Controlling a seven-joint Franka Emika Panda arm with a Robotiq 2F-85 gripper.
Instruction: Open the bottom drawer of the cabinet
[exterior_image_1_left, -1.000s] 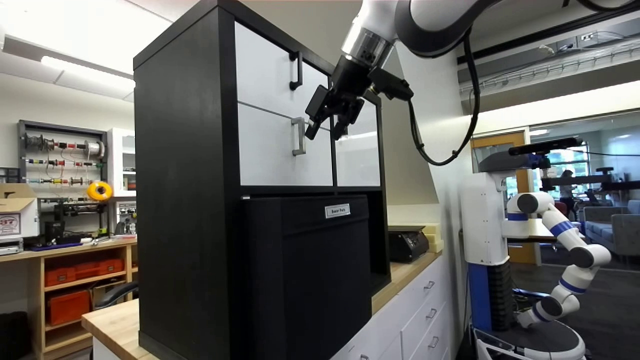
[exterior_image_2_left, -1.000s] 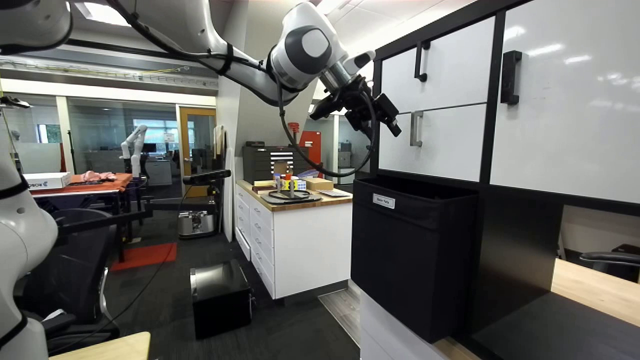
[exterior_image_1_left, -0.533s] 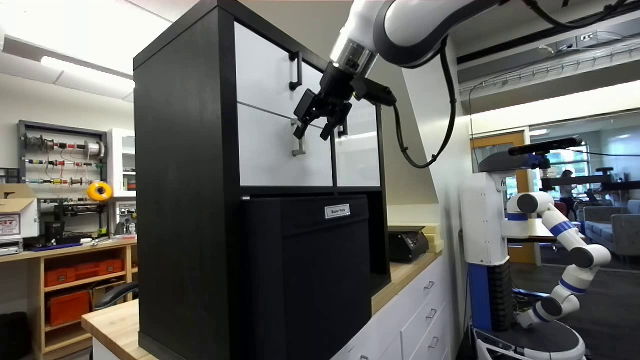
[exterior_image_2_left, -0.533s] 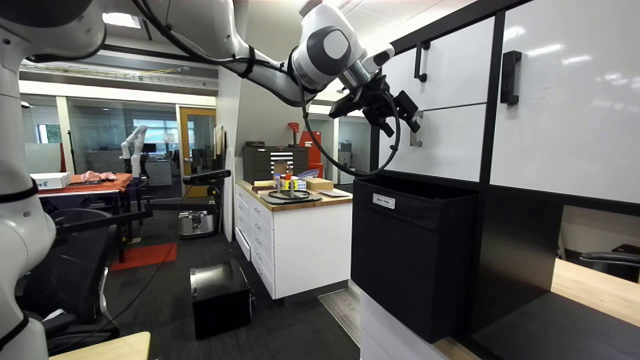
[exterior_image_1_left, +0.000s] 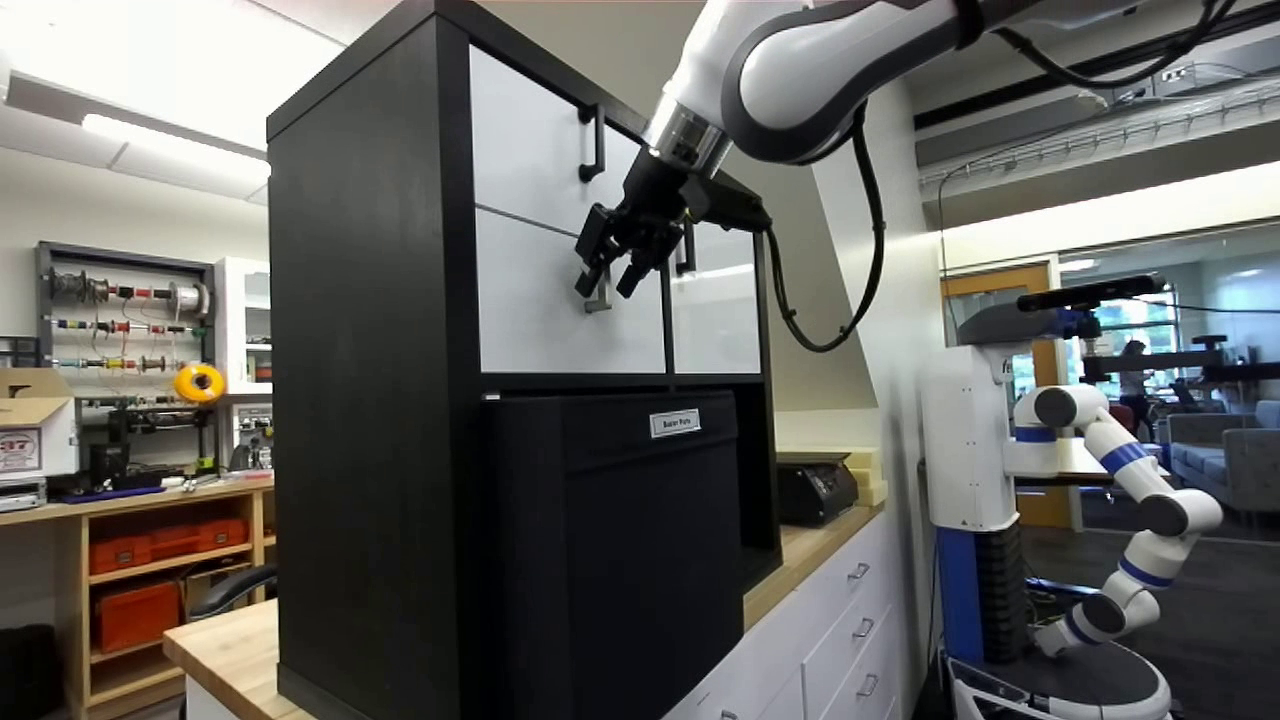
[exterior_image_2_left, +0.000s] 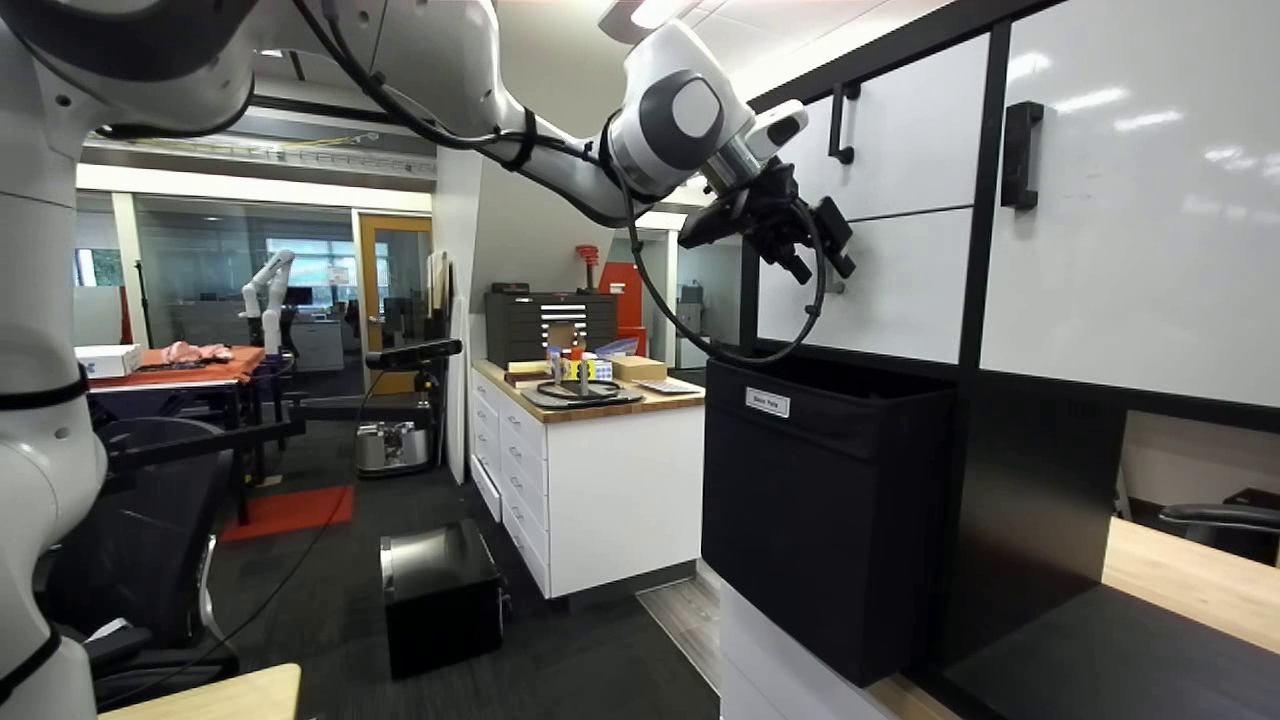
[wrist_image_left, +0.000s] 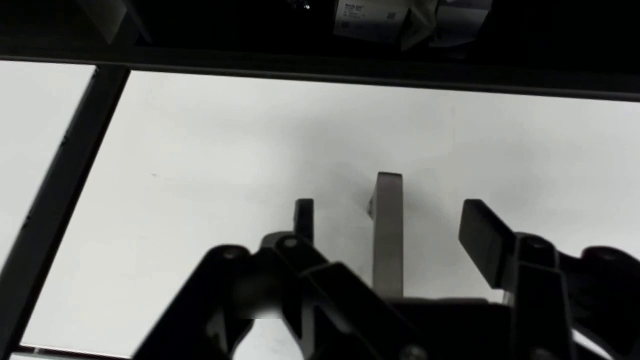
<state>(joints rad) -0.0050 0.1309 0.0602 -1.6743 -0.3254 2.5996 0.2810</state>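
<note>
The black cabinet (exterior_image_1_left: 360, 300) stands with white fronts, also in an exterior view (exterior_image_2_left: 982, 200). The bottom drawer (exterior_image_1_left: 530, 310) is a wide white front, flush with the frame and closed; it also shows in an exterior view (exterior_image_2_left: 900, 290) and the wrist view (wrist_image_left: 210, 150). Its vertical silver handle (wrist_image_left: 388, 235) stands out from the front, partly hidden by my gripper in both exterior views. My gripper (exterior_image_1_left: 608, 288), seen also in an exterior view (exterior_image_2_left: 823, 270), is open. In the wrist view its fingers (wrist_image_left: 386, 205) are on either side of the handle, with gaps on both sides.
A black fabric bin (exterior_image_1_left: 640, 540) with a small label sits below the drawer and sticks out from the cabinet. A white front with a black handle (exterior_image_1_left: 592, 140) is above the drawer. A white door panel (exterior_image_1_left: 715, 310) with a dark handle is beside it.
My gripper has moved level, closer to the cabinet. The drawer has not moved.
</note>
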